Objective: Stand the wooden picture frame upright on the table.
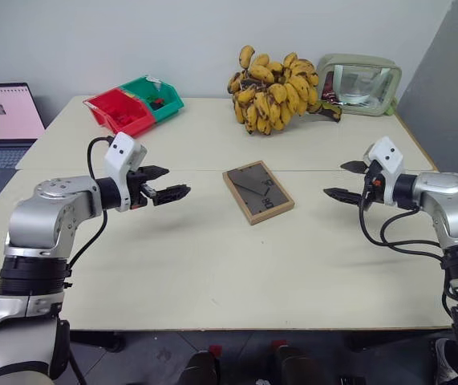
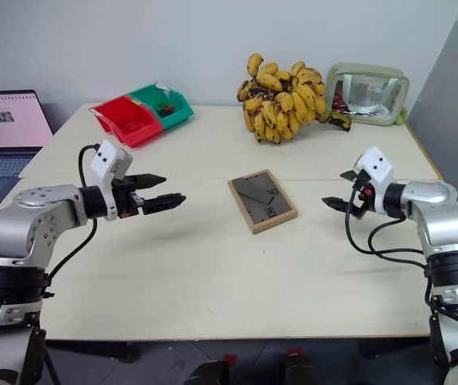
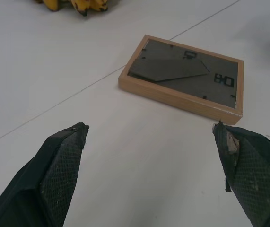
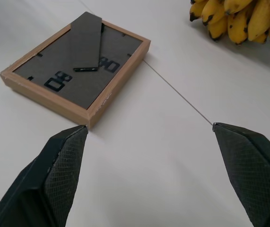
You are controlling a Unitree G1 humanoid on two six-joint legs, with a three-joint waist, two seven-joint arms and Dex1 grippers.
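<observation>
The wooden picture frame [image 1: 257, 191] lies flat in the middle of the table [image 1: 212, 265], face down, its dark back panel and folded stand up. It sits mostly on the near side of the table's seam, with its far corner over it. My left gripper [image 1: 164, 184] hovers open to the left of the frame, apart from it, with its fingers pointing toward it. My right gripper [image 1: 345, 180] hovers open to the right of the frame, also pointing at it. In the wrist views the frame [image 3: 184, 80] [image 4: 78, 78] lies beyond the open fingertips, with nothing between them.
A large bunch of bananas [image 1: 273, 92] lies at the back of the table. Beside it, at the back right, stands a pale green-rimmed clear case [image 1: 358, 83]. Red and green bins [image 1: 132, 104] sit at the back left. An open laptop [image 1: 0, 120] is off to the far left.
</observation>
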